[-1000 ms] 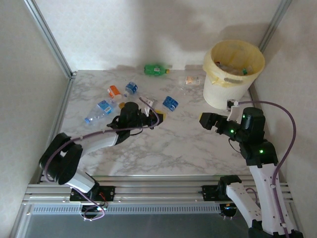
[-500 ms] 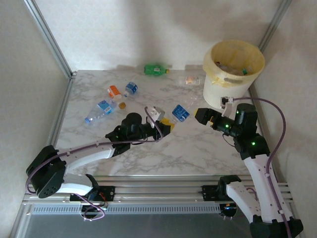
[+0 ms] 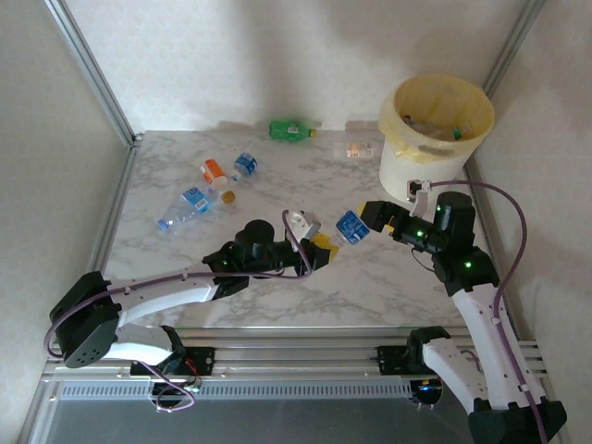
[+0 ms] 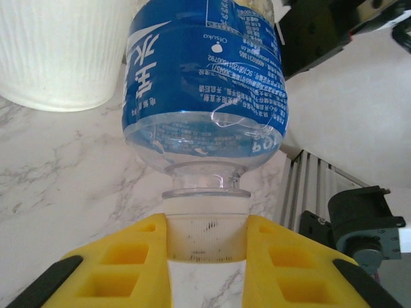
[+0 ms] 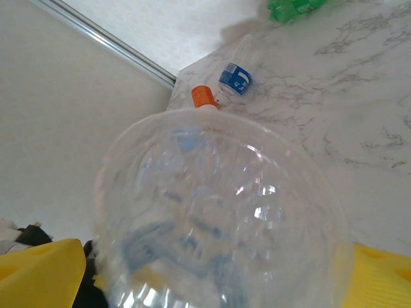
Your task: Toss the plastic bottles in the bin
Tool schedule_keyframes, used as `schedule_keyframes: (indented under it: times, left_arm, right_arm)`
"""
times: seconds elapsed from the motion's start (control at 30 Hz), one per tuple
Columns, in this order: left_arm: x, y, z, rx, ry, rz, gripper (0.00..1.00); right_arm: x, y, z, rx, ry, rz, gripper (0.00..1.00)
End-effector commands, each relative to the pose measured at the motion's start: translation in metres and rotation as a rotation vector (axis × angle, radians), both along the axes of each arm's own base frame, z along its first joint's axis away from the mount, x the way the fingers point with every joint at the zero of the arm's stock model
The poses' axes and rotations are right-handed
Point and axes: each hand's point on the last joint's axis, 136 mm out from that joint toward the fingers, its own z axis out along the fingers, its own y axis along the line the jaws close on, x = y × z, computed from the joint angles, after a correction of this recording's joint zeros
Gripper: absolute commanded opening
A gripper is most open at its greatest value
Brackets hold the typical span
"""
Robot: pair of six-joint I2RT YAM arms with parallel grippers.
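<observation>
Blue-labelled plastic bottle (image 3: 351,226) is held over the marble worktop (image 3: 370,277), near the bin (image 3: 421,176). The left claw (image 3: 324,244) is clamped on its capped neck. The right claw (image 3: 375,215) stands spread wide around its base.

"Otsuka" on blue-labelled bottle (image 4: 205,70)

A white marble table (image 3: 370,277) sits between pale walls (image 3: 231,65), edged by aluminium rails (image 3: 296,356).
</observation>
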Motion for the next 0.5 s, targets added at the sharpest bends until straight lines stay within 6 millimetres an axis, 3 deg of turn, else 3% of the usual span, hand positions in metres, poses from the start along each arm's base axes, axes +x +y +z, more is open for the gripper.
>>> schedule_keyframes:
  times: [0.0,0.47]
  left_arm:
    - [-0.0091,-0.0066,0.0303,-0.056,-0.055,-0.044,0.16]
    - [-0.0123,-0.0103,0.0244,-0.042,-0.06,-0.048,0.16]
  right_arm:
    - [0.0002,0.004,0.0037,0.02,-0.015,0.014,0.95]
    - [0.0007,0.0067,0.0045,0.044,0.013,0.019,0.62]
